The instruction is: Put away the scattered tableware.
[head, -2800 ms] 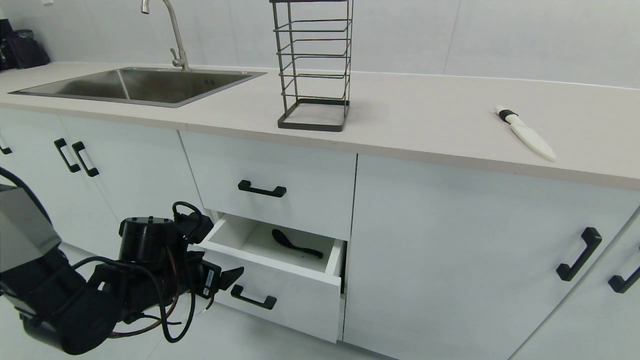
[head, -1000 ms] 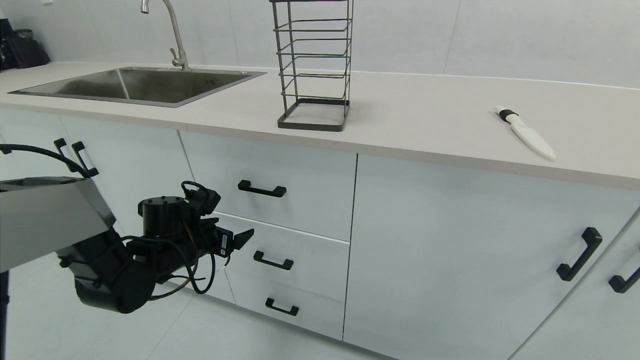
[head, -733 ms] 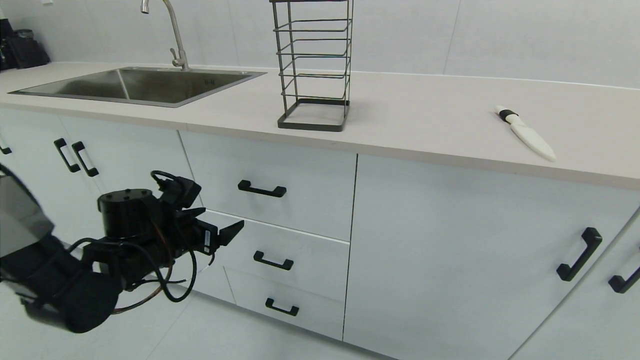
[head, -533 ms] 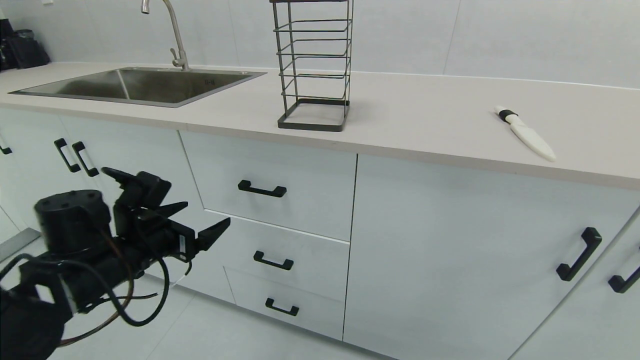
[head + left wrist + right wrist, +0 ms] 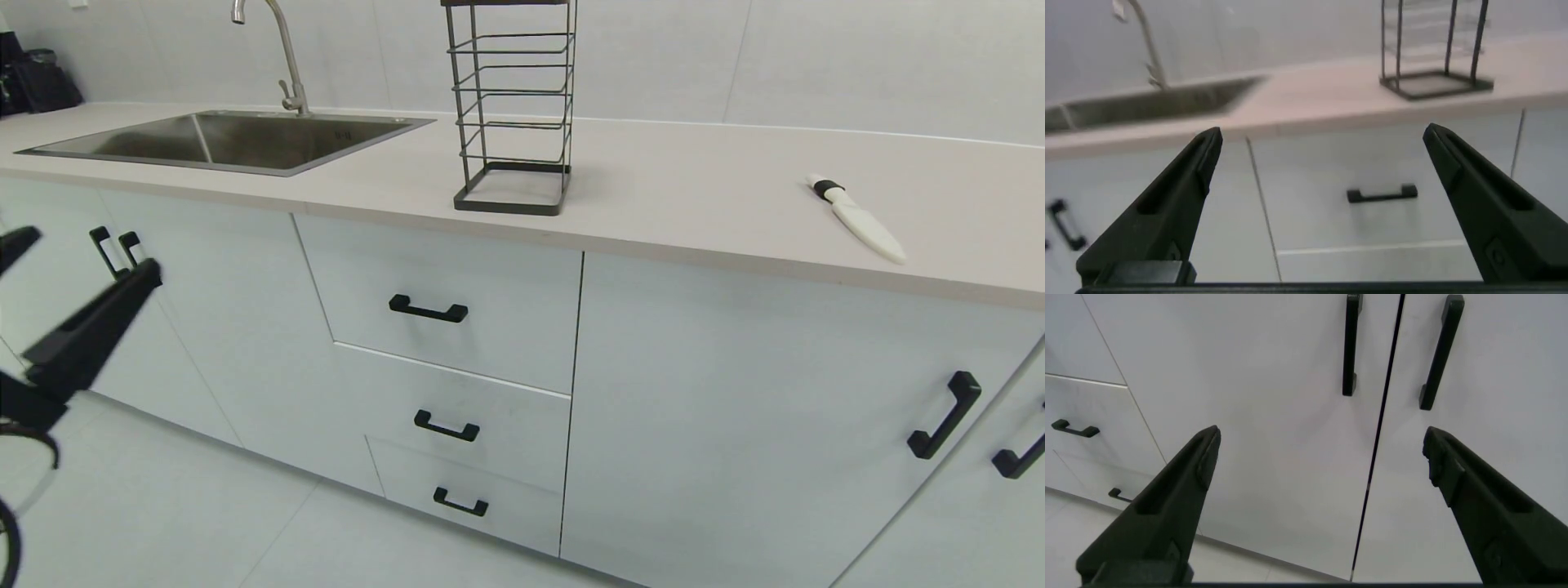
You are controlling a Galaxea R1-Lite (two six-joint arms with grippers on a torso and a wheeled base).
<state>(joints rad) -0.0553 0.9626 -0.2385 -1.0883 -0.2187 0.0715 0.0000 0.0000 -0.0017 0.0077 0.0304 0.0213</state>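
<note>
Lying flat on the table [image 5: 694, 184], the white knife [image 5: 857, 218] (black band near its far end) sits well to the robot's right, near the front edge, untouched and apart from everything else. Wire rack [image 5: 508, 209] stands mid-table, sink [image 5: 220, 139] beyond it to the left. Below, all three drawers [image 5: 490, 351] are shut.

Robot's left jaws are spread wide with nothing in them, at the far left in front of the cupboards [image 5: 237, 327], well apart from the knife. Its right jaws are also spread wide and empty, facing two cupboard door handles [image 5: 1351, 343].

Risks (my guess): the knife is thin and flat on a hard top, so a pinch from above may scrape the table or skid the knife toward the front edge and off it. A shallow hold could let it slip out. No drawer is open either, so a held knife has nowhere to go until one is pulled.
</note>
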